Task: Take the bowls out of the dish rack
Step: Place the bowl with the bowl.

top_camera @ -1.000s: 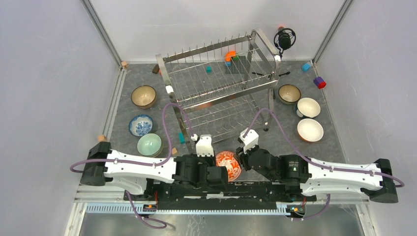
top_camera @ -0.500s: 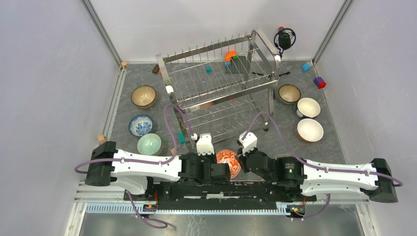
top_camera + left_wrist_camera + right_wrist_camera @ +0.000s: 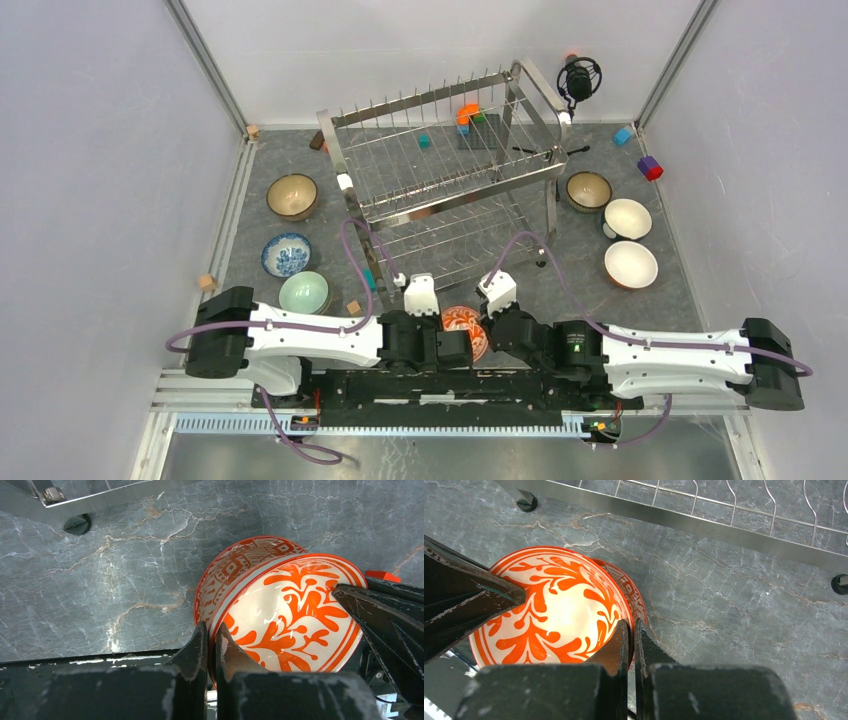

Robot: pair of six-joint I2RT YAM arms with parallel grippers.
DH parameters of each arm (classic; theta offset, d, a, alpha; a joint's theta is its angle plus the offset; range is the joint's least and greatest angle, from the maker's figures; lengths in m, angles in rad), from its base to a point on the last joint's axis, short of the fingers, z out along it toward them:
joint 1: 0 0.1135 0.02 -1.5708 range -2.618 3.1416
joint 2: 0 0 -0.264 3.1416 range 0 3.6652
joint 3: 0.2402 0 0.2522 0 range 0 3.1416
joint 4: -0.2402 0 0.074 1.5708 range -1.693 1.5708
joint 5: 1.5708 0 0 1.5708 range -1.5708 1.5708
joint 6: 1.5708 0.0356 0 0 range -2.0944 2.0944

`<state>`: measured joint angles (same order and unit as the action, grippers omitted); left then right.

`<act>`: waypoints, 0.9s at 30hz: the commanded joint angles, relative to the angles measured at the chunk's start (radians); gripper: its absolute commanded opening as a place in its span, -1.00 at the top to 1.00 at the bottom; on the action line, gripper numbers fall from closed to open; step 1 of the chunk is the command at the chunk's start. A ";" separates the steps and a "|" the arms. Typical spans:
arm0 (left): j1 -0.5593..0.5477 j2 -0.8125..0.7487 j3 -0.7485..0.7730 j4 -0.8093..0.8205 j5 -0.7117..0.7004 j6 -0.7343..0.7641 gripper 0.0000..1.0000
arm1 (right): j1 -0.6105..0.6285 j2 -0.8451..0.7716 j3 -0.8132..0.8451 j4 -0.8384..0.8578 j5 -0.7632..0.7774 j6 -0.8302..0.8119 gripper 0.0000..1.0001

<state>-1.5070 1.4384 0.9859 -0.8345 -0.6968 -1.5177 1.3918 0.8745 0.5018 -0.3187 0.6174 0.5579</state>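
The red-and-white floral bowl (image 3: 462, 322) is tilted just in front of the dish rack (image 3: 440, 170), between both grippers. My left gripper (image 3: 211, 630) is shut on the bowl's rim (image 3: 295, 615) at its left side. My right gripper (image 3: 630, 627) is shut on the rim (image 3: 554, 610) at its right side. In the top view the left gripper (image 3: 450, 345) and right gripper (image 3: 490, 335) flank the bowl. The rack's tiers hold no bowl that I can see.
A brown bowl (image 3: 292, 195), a blue-and-white bowl (image 3: 286, 254) and a pale green bowl (image 3: 303, 294) sit left of the rack. A brown bowl (image 3: 588, 189) and two white bowls (image 3: 627, 218) (image 3: 630, 264) sit to its right. Small blocks lie about; a microphone tripod (image 3: 578, 80) stands at the back right.
Both arms have shifted a little toward the middle. The floral bowl has moved slightly down, and the right gripper has closed on its rim.
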 commanded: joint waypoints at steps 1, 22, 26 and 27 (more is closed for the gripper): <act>0.017 0.023 0.006 0.056 -0.033 -0.007 0.87 | -0.001 0.015 -0.017 0.003 0.029 -0.013 1.00; 0.029 0.033 -0.015 0.079 -0.008 0.035 0.30 | -0.040 0.066 -0.071 0.080 -0.025 -0.025 1.00; 0.029 0.025 -0.022 0.079 -0.012 0.041 0.31 | -0.064 0.065 -0.089 0.107 -0.068 -0.021 1.00; 0.029 0.023 -0.024 0.078 -0.013 0.043 0.31 | -0.071 0.061 -0.096 0.114 -0.082 -0.019 1.00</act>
<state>-1.4807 1.4895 0.9710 -0.7742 -0.6781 -1.5146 1.3415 0.9333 0.4381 -0.2306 0.5964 0.5480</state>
